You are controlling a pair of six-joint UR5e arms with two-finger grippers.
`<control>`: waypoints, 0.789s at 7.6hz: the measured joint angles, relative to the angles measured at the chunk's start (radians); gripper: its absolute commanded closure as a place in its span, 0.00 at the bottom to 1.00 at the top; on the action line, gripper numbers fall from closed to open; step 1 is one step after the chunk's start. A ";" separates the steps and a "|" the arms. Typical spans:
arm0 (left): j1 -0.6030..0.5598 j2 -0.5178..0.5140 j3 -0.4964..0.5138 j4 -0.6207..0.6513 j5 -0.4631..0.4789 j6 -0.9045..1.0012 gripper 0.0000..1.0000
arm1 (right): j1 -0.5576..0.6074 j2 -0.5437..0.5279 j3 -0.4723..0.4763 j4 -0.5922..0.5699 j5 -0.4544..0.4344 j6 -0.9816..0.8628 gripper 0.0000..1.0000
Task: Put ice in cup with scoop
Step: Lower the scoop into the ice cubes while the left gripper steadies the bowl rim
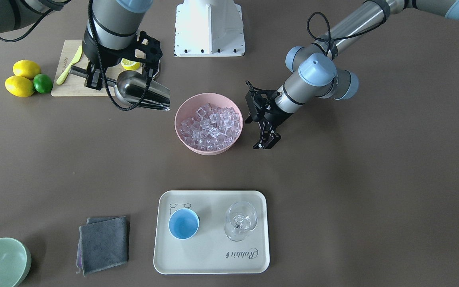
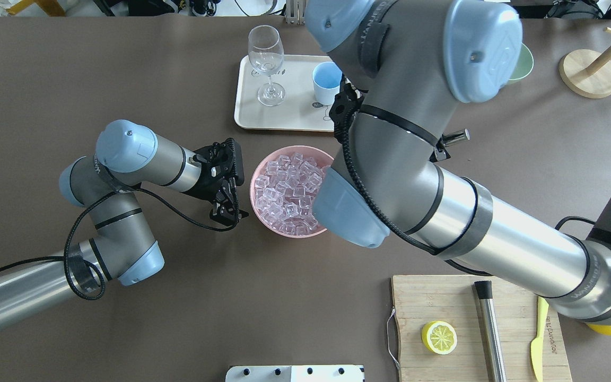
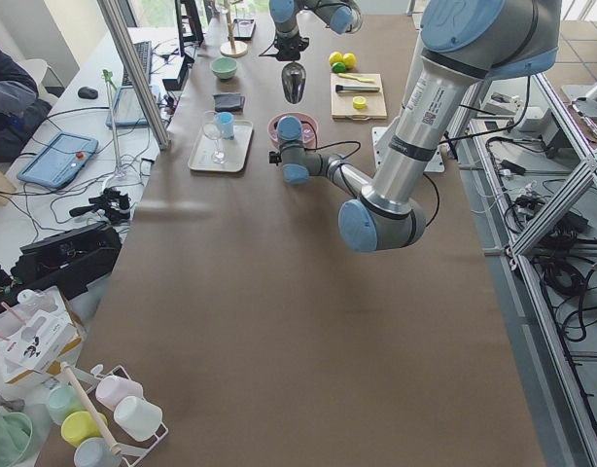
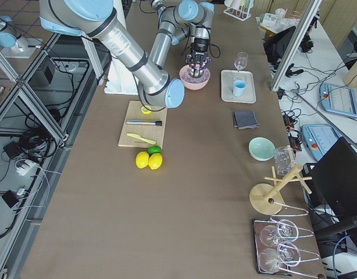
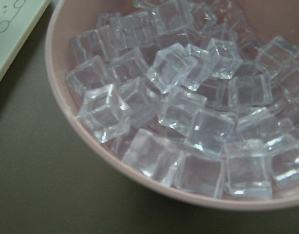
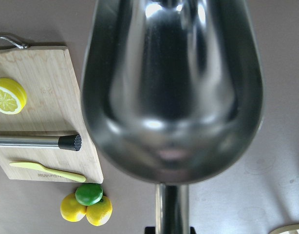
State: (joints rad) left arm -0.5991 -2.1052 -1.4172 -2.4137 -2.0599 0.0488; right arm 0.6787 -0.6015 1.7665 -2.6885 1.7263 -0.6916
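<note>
The ice (image 1: 211, 123) is a heap of clear cubes in a pink bowl (image 1: 181, 115), filling the left wrist view (image 5: 178, 97). My left gripper (image 1: 267, 141) hangs beside that bowl, apart from it, and looks open and empty. My right gripper (image 1: 94, 77) is shut on the handle of the steel scoop (image 1: 134, 89), held in the air between the cutting board and the bowl. The trough (image 6: 174, 87) is empty. The light-blue cup (image 1: 183, 224) stands upright and empty on the cream tray (image 1: 213, 259); in the overhead view the cup (image 2: 326, 82) shows beside my right arm.
A clear wine glass (image 1: 240, 225) stands on the tray next to the cup. A grey cloth (image 1: 104, 244) and a pale-green bowl (image 1: 0, 263) lie beyond the tray. A cutting board (image 2: 443, 302) carries a half lemon, a steel rod (image 2: 490, 329) and a yellow knife. Two lemons and a lime (image 1: 43, 83) sit beside it.
</note>
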 measured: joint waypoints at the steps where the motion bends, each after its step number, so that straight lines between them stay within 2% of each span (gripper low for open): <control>1: 0.000 -0.004 0.000 -0.001 -0.008 0.002 0.02 | -0.018 0.035 -0.068 -0.001 -0.019 0.000 1.00; 6: 0.006 -0.013 -0.008 -0.005 -0.005 -0.003 0.02 | -0.060 0.103 -0.261 0.006 -0.074 0.008 1.00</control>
State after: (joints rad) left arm -0.5932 -2.1179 -1.4248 -2.4188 -2.0648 0.0460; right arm 0.6186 -0.4987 1.5058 -2.6828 1.6521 -0.6833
